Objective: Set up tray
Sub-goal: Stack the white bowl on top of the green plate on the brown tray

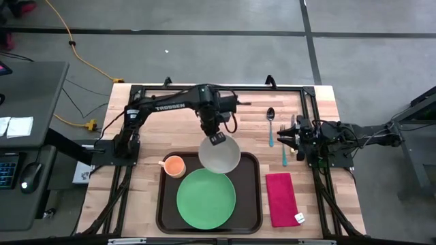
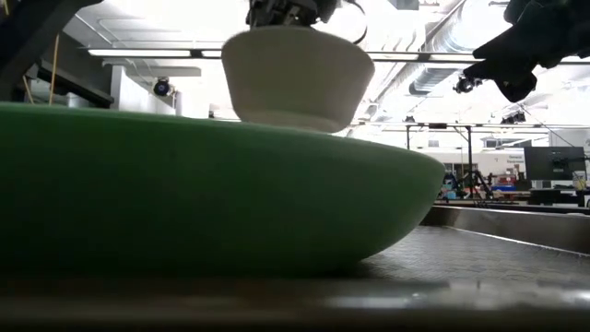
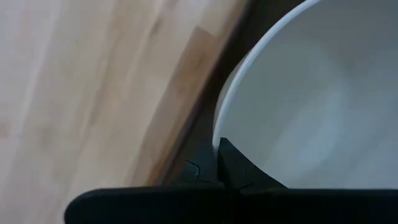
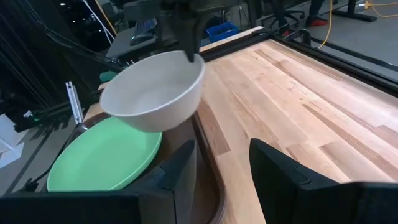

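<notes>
High view: one white bowl held over the tray

High view shows 1 tray [image 1: 161, 197], dark brown, on the wooden table [image 1: 136, 184], at the near middle part. On it I count 1 green plate [image 1: 206, 199] and 1 small orange cup [image 1: 174, 165] at the tray's far left corner. 1 white bowl [image 1: 219, 154] is over the far edge of the tray, between cup and tray's far right corner, partly over the plate rim. In low view the bowl looks lifted, above the plate; if it touches I cannot tell.

Left gripper [image 1: 217, 138] has the bowl by its rim: fingers pressed together on the rim, one inside and one outside, seen close in left wrist view, where the fingers [image 3: 231, 167] pinch the white edge. Right wrist view shows same bowl hanging tilted from that gripper, over the tray's far edge.

Right gripper [image 1: 285, 136] waits at the right side of table, near the cutlery, holding nothing; its two fingers [image 4: 273, 163] stand apart with a clear gap.

Right of tray, on bare wood: 1 red napkin [image 1: 281, 197] with 1 small white tag [image 1: 299, 218] at its near corner, writing too small to read. Farther back, 1 spoon [image 1: 270, 124] and 1 fork [image 1: 283, 144], both w/ light blue handles, side by side.

Writing: "TROSSEN" in white letters on the left arm [image 1: 170, 105]. No other label is readable.
</notes>
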Motion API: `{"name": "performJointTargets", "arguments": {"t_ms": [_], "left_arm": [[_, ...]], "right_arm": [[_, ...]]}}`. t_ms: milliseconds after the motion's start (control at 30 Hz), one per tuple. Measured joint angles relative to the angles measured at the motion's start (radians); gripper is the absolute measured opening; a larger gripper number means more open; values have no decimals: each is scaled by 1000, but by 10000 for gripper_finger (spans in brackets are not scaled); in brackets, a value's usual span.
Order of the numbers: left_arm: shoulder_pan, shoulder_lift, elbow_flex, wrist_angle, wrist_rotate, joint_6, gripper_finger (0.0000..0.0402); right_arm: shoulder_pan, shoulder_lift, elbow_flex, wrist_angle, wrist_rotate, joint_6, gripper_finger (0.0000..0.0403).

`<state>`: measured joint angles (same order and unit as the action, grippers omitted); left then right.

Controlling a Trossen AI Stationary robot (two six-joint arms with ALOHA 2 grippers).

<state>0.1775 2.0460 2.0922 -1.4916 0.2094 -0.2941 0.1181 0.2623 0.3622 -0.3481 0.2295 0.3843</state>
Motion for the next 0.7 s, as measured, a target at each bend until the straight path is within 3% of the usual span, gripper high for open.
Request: {"name": "performJointTargets", "arguments": {"t_ms": [333,700], "left_arm": [[-89,0,0,-8,16,-25,12],[-114,0,0,-8,8,-17,12]], "right_arm": [[0,0,0,0,-1,0,129],[0,0,0,0,-11,11,129]]}}
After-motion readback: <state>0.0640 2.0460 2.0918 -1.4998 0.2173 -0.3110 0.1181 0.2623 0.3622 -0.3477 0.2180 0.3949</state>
